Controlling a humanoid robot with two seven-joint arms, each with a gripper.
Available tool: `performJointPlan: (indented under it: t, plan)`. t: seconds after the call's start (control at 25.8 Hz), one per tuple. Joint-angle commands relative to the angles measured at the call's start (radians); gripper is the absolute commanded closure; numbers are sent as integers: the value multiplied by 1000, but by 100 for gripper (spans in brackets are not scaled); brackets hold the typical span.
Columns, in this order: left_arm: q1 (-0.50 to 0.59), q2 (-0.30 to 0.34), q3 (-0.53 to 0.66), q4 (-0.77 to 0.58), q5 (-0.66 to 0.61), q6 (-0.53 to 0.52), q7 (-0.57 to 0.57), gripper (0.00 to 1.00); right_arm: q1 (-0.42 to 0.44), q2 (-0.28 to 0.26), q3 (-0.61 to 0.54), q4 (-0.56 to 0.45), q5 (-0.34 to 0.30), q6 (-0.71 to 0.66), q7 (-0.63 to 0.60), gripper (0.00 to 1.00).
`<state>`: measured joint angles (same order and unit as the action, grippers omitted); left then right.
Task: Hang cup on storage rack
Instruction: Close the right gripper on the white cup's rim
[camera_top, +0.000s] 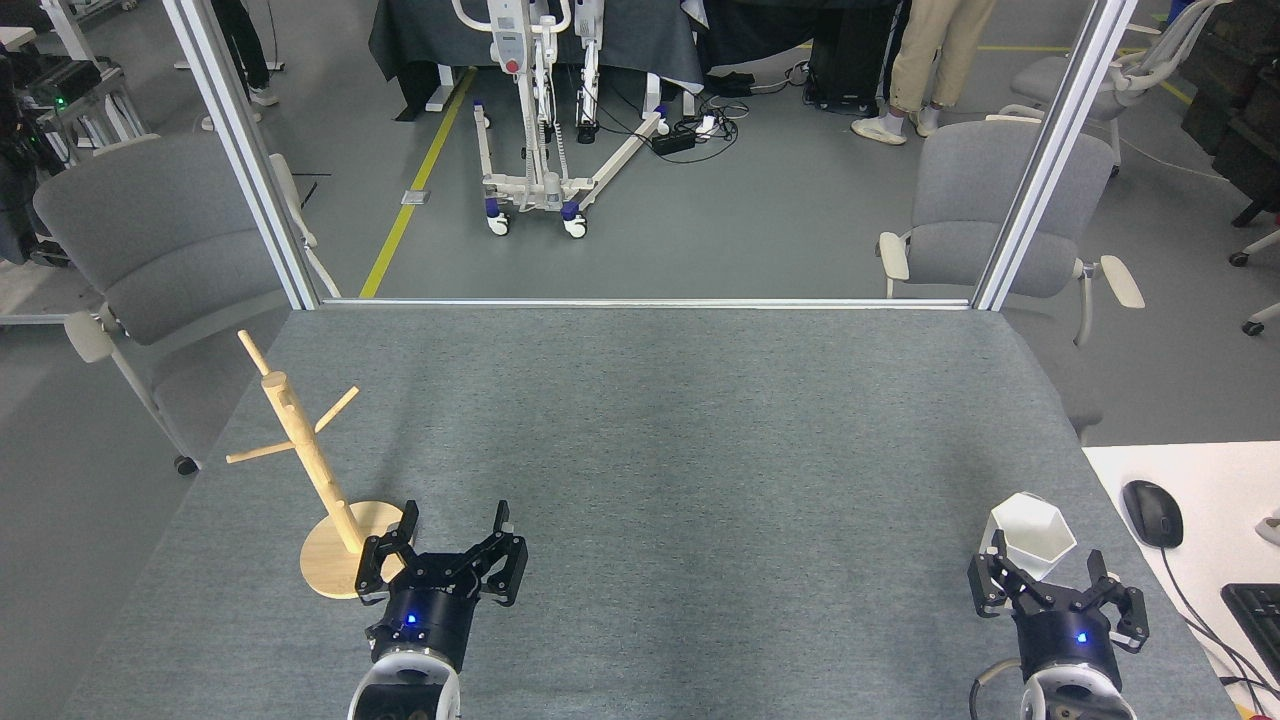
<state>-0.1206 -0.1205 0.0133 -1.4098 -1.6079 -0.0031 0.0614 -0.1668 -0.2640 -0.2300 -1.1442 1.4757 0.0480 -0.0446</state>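
The white faceted cup (1030, 534) stands upright near the table's front right corner, its hexagonal rim facing up; its handle is hidden. My right gripper (1052, 575) is open just in front of it, with the fingers reaching up around the cup's lower part but not closed on it. The wooden storage rack (300, 450) stands at the front left on its round disc base (330, 560), pole upright with thin pegs sticking out. My left gripper (455, 530) is open right beside the base, nothing between its fingers.
The grey felt table (650, 450) stretches back to a metal frame rail. A white desk with a mouse (1152, 512) and keyboard (1255, 615) adjoins the right edge. Grey chairs (985, 210) stand behind and to the left; a person's legs (925, 60) are far back.
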Motion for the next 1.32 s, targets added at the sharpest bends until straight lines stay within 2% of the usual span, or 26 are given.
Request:
performJointPlan:
  t: [0.0,0.77,1.28]
  plan:
    - [-5,-1,1,6,0,0,0,1,-10,-8,0,6,0,0,0,1]
    - [-10,2,7,29,2,2,0,0,-92,-11,3,123,3,4,-1,1]
    - [-10,2,8,43,2,9,0,1,-106,-3,41,146,11,13,-17,1]
